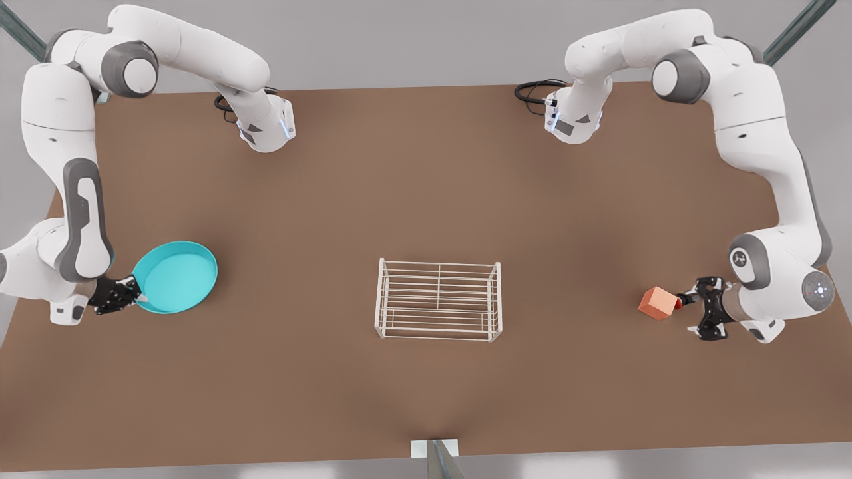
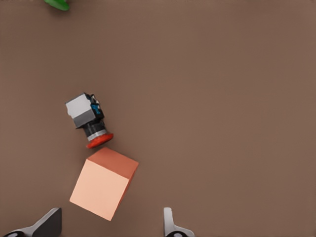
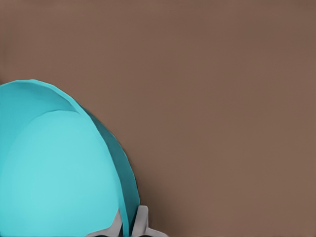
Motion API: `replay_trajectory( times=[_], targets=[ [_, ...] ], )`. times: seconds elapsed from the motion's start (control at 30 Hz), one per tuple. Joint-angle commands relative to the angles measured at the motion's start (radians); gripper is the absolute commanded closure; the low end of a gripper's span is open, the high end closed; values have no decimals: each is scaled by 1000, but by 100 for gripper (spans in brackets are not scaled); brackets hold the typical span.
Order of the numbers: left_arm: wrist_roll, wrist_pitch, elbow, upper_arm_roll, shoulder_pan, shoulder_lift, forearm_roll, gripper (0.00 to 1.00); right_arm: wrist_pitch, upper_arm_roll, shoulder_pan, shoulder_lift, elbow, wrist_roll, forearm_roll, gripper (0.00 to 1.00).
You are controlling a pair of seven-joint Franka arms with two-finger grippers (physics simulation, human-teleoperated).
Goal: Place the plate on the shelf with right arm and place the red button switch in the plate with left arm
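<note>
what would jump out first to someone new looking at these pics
The turquoise plate at the front view's left, its rim pinched by the right claw. Next, the white wire shelf alone mid-table. At the front view's right, the left claw is open by a salmon cube, with the red button switch lying beside the cube.

A salmon-orange cube (image 1: 657, 303) sat on the brown table (image 1: 426, 219) just ahead of the gripper's open fingers. A green-capped object (image 2: 58, 4) lay farther beyond.
</note>
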Motion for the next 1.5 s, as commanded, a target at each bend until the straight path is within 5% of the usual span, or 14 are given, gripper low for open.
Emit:
replay_trajectory(
  times=[0.0, 0.17, 0.67, 0.97, 1.47],
  targets=[
    [-43, 74, 1, -1, 21, 4, -2, 0, -58, 20, -1, -17, 3, -9, -2, 83],
    [61, 151, -125, -1, 58, -17, 2, 0, -122, 133, 22, -69, 8, 126, 19, 83],
    [120, 409, -256, -3, 162, -5, -51, 0, -282, 141, 379, -91, 250, 588, 77, 83],
    [118, 530, -355, 0, 173, -9, -44, 0, -282, 141, 519, -66, 258, 885, 79, 83],
    [92, 608, -450, 0, 177, -28, -44, 0, -204, 136, 821, 130, 476, 1252, 122, 83]
  ],
)
